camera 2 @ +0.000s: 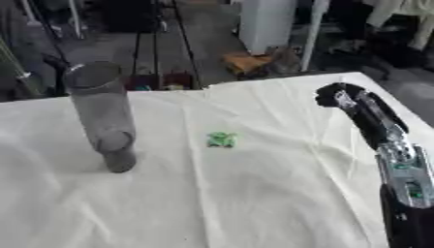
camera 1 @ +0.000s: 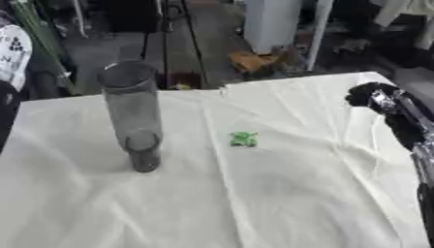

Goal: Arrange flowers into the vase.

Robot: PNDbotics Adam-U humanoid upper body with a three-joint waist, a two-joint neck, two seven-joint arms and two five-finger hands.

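Note:
A tall, clear grey vase (camera 1: 134, 111) stands upright on the left part of the white cloth-covered table (camera 1: 280, 203), and nothing shows inside it. A small green thing (camera 1: 243, 139) lies on the cloth near the middle, to the right of the vase. My right arm comes in along the right edge, and my right hand (camera 2: 333, 94) hangs as a black shape near the table's far right corner, well away from both the vase and the green thing. Long green flower stems are in view at the top left. My left hand does not show.
The cloth is creased, with long folds running front to back. Beyond the far table edge lie a dark floor, a white cabinet (camera 1: 271, 22) and an orange object (camera 1: 248, 61).

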